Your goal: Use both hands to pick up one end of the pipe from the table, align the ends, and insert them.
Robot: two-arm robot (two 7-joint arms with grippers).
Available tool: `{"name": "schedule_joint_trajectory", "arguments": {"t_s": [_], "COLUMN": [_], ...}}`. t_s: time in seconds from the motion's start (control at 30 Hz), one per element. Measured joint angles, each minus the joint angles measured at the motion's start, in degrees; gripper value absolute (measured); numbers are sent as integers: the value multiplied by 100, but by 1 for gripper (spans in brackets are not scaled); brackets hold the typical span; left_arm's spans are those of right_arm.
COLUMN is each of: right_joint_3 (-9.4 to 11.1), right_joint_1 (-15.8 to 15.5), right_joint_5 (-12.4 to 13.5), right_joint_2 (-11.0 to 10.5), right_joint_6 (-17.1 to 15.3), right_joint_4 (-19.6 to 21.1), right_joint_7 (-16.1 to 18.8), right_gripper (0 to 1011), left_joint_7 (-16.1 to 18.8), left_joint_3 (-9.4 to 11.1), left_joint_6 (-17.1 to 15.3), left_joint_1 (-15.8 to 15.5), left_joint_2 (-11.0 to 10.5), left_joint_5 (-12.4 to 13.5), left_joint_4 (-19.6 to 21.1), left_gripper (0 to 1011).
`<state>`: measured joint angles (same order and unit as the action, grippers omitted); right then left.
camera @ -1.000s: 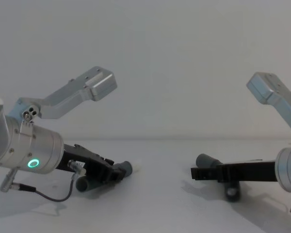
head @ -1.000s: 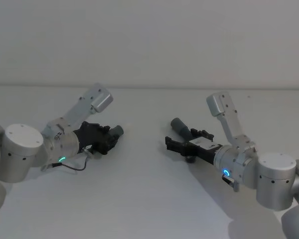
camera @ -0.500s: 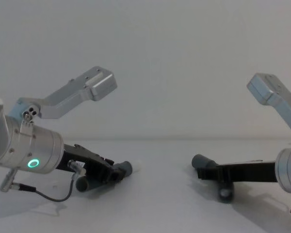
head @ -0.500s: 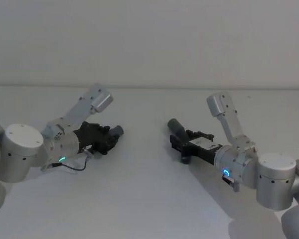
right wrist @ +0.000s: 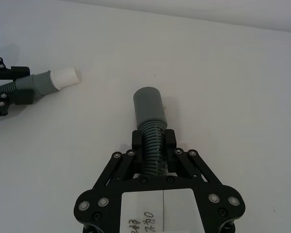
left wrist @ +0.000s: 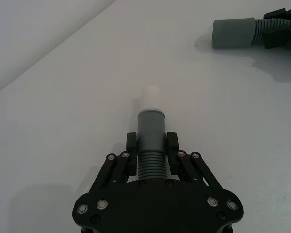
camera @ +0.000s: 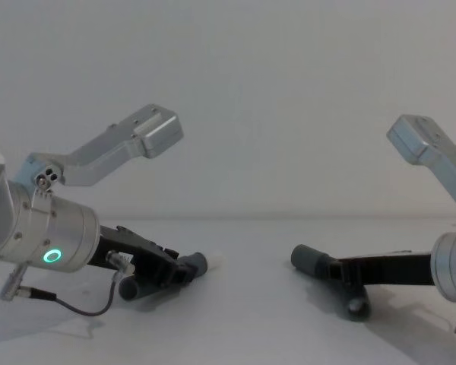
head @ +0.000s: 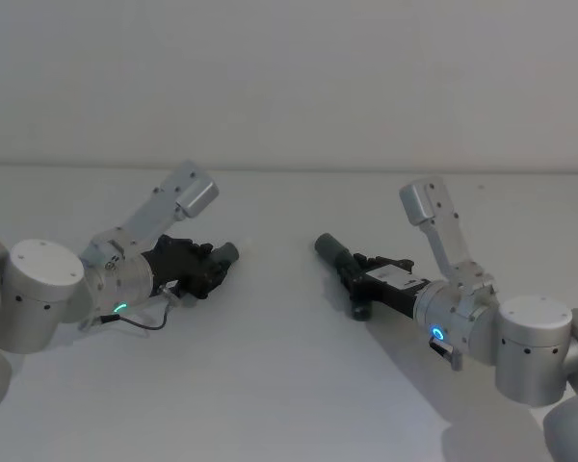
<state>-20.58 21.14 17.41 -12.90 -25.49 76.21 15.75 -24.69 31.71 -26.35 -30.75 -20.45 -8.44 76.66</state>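
Observation:
Two dark grey corrugated pipe pieces lie on the white table (head: 289, 385). My left gripper (head: 208, 270) is shut on the left piece (left wrist: 150, 127) just behind its grey collar. The narrow white tip (left wrist: 151, 92) sticks out ahead of the fingers. My right gripper (head: 362, 275) is shut on the corrugated part of the right piece (right wrist: 152, 141). Its wider grey cuff (right wrist: 148, 104) juts forward toward the left piece. In the chest view the collar (camera: 195, 264) and the cuff (camera: 308, 258) face each other across a wide gap, both low over the table.
A thin black cable (camera: 76, 308) loops from the left wrist down to the table. The right piece's rear end (camera: 357, 308) hangs below the right gripper near the surface. A plain wall rises behind the table's far edge.
My right gripper went from spread open around the right piece to shut on it, and the cuff end has shifted leftward. The left arm and its piece have stayed put.

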Motion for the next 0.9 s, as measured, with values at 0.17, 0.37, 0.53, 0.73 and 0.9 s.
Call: {"name": "schedule_joint_trajectory", "arguments": {"t_s": [0.17,0.37,0.53,0.73,0.9], "right_joint_3": [0,0,0,7,34], "right_joint_1": [0,0,0,-5,-9], "right_joint_5": [0,1,1,8,21], "right_joint_2": [0,0,0,-2,0], "right_joint_6": [1,1,1,85,288], "right_joint_4": [-4,-6,-6,-12,-20], "right_joint_7": [-1,-1,-1,13,20], "right_gripper": [256,256,256,256,256], "left_joint_7": [0,0,0,0,18], "left_joint_3": [0,0,0,-1,-17], "left_joint_6": [0,0,0,7,92], "left_joint_1": [0,0,0,5,25], "left_joint_2": [0,0,0,-1,-17], "left_joint_5": [0,0,0,11,56], "left_joint_4": [0,0,0,4,52], "left_gripper": [351,351,351,351,351]}}
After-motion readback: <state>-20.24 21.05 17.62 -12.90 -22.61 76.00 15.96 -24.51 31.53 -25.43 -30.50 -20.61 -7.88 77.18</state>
